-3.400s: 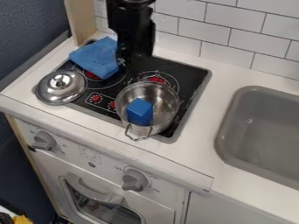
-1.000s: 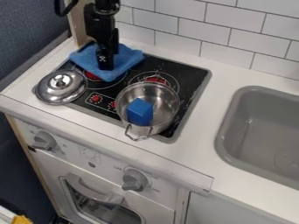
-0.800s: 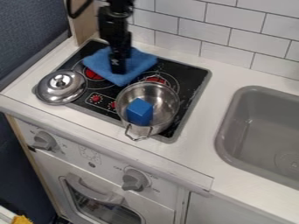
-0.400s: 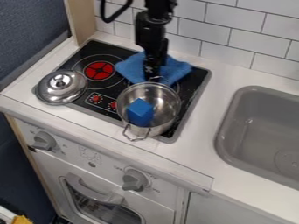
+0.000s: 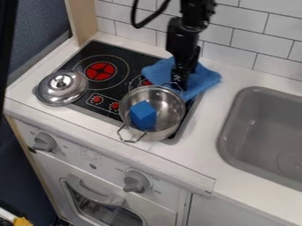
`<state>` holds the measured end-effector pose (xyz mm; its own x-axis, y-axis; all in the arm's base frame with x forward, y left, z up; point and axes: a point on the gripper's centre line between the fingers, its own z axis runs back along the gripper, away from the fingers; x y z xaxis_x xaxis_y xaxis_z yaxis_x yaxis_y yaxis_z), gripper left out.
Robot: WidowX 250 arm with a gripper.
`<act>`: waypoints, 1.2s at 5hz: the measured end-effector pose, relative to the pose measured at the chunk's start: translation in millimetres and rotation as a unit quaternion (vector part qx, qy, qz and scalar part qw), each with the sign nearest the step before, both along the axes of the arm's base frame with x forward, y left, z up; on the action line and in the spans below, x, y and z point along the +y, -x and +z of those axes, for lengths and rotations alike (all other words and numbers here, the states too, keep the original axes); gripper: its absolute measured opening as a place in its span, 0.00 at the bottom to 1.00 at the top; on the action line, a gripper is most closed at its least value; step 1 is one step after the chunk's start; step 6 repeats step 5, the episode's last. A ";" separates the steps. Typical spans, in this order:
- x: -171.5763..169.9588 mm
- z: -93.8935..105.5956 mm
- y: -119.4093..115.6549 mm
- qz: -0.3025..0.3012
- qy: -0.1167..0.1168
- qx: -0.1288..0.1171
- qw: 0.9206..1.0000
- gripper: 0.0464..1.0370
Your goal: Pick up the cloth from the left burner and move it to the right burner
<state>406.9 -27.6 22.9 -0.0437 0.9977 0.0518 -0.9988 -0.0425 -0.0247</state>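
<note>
The black gripper (image 5: 179, 83) hangs over the back right of the stove, its tip down on the blue cloth (image 5: 203, 80) just behind the pot. The cloth lies flat around it, partly over the right burner (image 5: 143, 82) and partly past the stove's right edge onto the counter. Only a bit of that burner's red centre shows beside the cloth. The left burner (image 5: 101, 71) is uncovered. How the gripper's two sides stand is hidden.
A metal pot (image 5: 167, 106) holding a blue block (image 5: 142, 115) stands at the front right of the stove, close to the gripper. A silver lid (image 5: 61, 87) lies front left. The grey sink (image 5: 265, 132) is at the right, the tiled wall behind.
The gripper and the cloth have moved together to the right, from the left burner across the right one. The pot has turned and shifted slightly, with its front handle now further left.
</note>
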 end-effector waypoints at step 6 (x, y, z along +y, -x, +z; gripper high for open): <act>-13.1 77.9 0.3 0.015 0.005 -0.049 0.999 0.96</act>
